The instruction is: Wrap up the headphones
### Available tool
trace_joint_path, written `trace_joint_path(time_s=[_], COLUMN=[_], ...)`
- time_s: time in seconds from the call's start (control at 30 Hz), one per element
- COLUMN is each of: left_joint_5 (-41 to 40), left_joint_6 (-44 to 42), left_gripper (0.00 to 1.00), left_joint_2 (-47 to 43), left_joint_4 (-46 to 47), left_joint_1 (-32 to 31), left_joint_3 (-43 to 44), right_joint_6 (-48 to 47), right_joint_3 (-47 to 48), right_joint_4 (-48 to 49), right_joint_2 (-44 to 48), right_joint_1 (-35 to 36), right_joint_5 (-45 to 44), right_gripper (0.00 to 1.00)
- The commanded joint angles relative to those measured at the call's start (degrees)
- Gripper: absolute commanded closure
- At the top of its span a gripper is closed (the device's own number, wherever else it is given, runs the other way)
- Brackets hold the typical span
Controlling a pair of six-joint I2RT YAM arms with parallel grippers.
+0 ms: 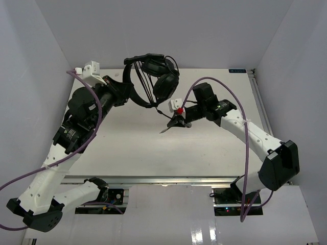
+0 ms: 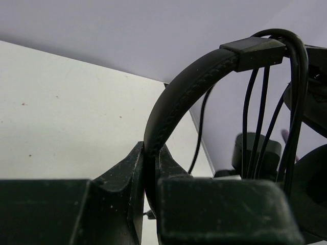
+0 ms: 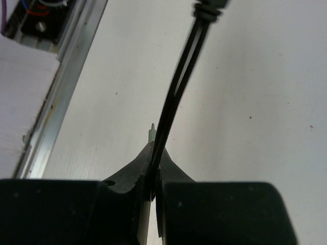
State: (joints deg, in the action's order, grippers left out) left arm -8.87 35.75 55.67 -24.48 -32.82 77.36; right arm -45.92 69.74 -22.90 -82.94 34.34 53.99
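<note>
black headphones (image 1: pixel 164 88) in left pincer (image 2: pixel 151 166) — right pincer (image 3: pixel 153 176) nips cord (image 3: pixel 176 87), tip half hidden

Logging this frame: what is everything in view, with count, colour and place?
headphones: one, black, lifted near the table's far edge
headband: one, black, clamped in the left gripper
cord: one, black, strands across the headband, its end in the right gripper
plug: one, pale tip, poking past the right gripper
table: one, white, under both arms
rail: one, silver, along the table's near edge
cables: two, purple, one along each arm
walls: three, pale grey, around the table
left gripper: one, black, shut on the headband
right gripper: one, black, shut on the cord
</note>
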Motion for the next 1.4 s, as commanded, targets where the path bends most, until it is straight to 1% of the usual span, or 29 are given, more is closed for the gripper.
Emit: trace_joint_path(time_s=[0.0, 0.03, 0.1, 0.2, 0.4, 0.5, 0.6, 0.9, 1.03, 1.17, 1.27, 1.3, 1.37], left_joint_5=[-11.93, -12.35, -16.51, -19.97, -21.83, -21.07, -20.43, -16.64, -15.04, -11.37, -4.72, -2.79, 1.58], left_joint_6=[4.32, 4.16, 2.44, 1.4, -0.59, -0.28, -0.53, -4.62, -4.64, -5.48, -7.62, -7.66, -10.59], left_gripper=[1.0, 1.0, 1.0, 1.0, 1.0, 1.0, 1.0, 1.0, 1.0, 1.0, 1.0, 1.0, 1.0], left_joint_2=[0.13, 0.27, 1.58, 2.28, 4.65, 6.4, 8.26, 14.83, 17.27, 19.82, 21.14, 21.22, 20.64], left_joint_4=[1.54, 1.44, 0.37, -1.16, -3.13, -3.65, -3.8, -5.56, -5.49, -5.09, -4.0, -3.98, -2.56], left_joint_1=[-0.23, -0.23, -0.23, -0.23, -0.23, -0.23, -0.23, -0.23, -0.23, -0.23, -0.23, -0.23, -0.31], left_joint_3=[-0.28, -0.24, 0.12, -0.63, -2.59, -3.26, -3.68, -6.18, -9.13, -10.83, -11.71, -12.07, -13.41], right_joint_6=[-24.36, -24.76, -28.49, -29.42, -31.65, -30.7, -31.48, -38.7, -41.73, -46.88, -50.75, -50.77, -51.44], right_joint_3=[5.18, 5.41, 5.53, 5.69, 3.1, 4.32, 5.92, 11.39, 13.88, 13.73, 10.61, 10.57, 8.56], right_joint_4=[-25.58, -25.77, -27.42, -29.02, -27.72, -27.23, -27.27, -28.37, -27.8, -21.92, -14.84, -14.77, -12.1], right_joint_2=[2.91, 3.87, 7.25, 11.01, 16.98, 16.38, 14.15, 7.72, 5.82, 4.98, 5.68, 5.86, 5.94], right_joint_1=[2.7, 3.63, 6.71, 10.9, 22.44, 27.37, 29.24, 35.16, 37.3, 38.07, 37.99, 37.9, 37.57], right_joint_5=[-15.36, -17.98, -24.19, -30.49, -46.76, -52.77, -60.81, -83.14, -87.73, -91.18, -90.98, -90.46, -89.11], right_gripper=[0.92, 0.92, 0.92, 0.92, 0.92, 0.92, 0.92, 0.92, 0.92, 0.92, 0.92, 0.92, 0.92])
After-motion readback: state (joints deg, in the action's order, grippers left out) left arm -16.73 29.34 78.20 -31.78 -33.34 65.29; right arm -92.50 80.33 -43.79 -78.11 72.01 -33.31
